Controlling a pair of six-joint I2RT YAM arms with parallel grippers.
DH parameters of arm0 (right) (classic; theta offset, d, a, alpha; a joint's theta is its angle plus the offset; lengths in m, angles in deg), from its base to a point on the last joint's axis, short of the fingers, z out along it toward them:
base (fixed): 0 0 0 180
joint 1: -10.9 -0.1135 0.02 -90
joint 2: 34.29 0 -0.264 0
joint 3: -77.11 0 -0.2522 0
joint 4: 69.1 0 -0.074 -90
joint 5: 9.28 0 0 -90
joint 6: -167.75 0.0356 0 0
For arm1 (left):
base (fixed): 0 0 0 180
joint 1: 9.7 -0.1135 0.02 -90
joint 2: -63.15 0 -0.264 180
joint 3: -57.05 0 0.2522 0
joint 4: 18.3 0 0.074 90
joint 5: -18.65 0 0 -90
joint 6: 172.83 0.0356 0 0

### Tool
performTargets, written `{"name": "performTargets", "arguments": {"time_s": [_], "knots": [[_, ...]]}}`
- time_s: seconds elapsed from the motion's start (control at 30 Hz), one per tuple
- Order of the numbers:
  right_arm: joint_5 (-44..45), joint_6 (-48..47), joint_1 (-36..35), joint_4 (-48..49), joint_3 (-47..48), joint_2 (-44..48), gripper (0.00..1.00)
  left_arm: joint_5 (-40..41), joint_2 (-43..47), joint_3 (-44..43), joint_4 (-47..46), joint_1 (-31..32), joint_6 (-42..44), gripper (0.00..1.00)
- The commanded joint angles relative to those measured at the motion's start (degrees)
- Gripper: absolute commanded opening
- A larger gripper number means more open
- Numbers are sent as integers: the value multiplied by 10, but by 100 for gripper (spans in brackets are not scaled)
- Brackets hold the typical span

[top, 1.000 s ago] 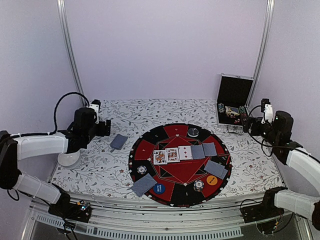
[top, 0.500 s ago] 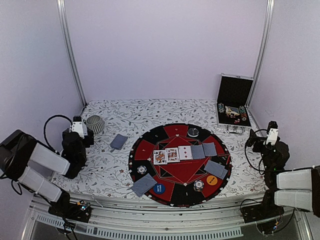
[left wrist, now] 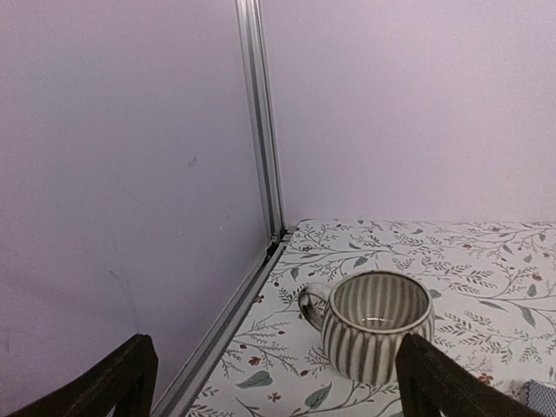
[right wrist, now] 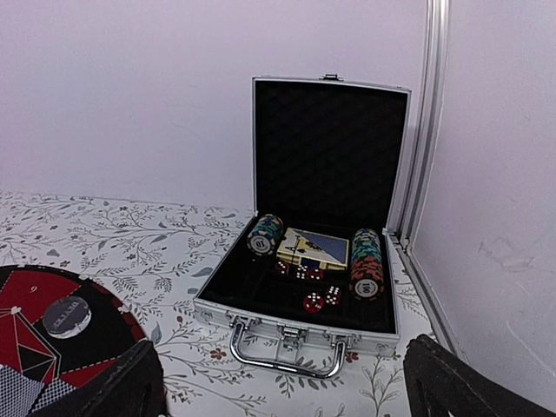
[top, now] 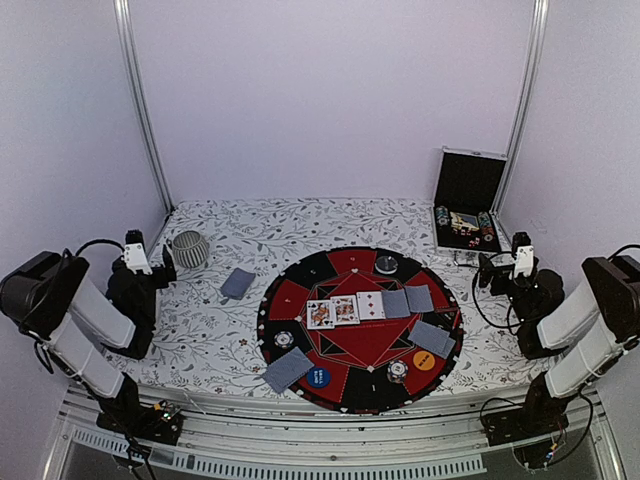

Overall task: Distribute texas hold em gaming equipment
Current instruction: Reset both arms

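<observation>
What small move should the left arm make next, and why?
Probably extend the left end effector toward the grey-blue card lying off the round mat: its jaws stand open and empty, and that card is nearest it, right of the ribbed cup.

Lighting is diffuse and even, apparently from overhead; walls are rendered pale lilac. Only soft, faint shadows are cast beneath the ribbed cup (left wrist: 378, 326) and the case (right wrist: 300, 300); its lining is crushed to near black. A mild sheen is seen on the aluminium post (left wrist: 261, 113). The playing cards (top: 345, 309) are resolved sharply from the top view. The left gripper's fingers (left wrist: 117, 382) and right gripper's fingers (right wrist: 113, 387) are reduced to dark, soft silhouettes.
</observation>
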Motion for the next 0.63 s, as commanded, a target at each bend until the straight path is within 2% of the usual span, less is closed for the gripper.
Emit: {"name": "performTargets", "arguments": {"time_s": [0.0, 0.07, 0.17, 0.6], "knots": [[-34, -2, 14, -51, 54, -4, 99, -74, 5, -12, 35, -17, -41, 98], [-25, 8, 20, -65, 62, -5, 99, -70, -12, -29, 37, -20, -33, 98], [-4, 18, 20, -69, 64, -5, 99, -76, -1, -44, 88, -25, -46, 98], [-1, 25, 22, -73, 66, -5, 99, -82, -5, -45, 82, -31, -47, 98]]}}
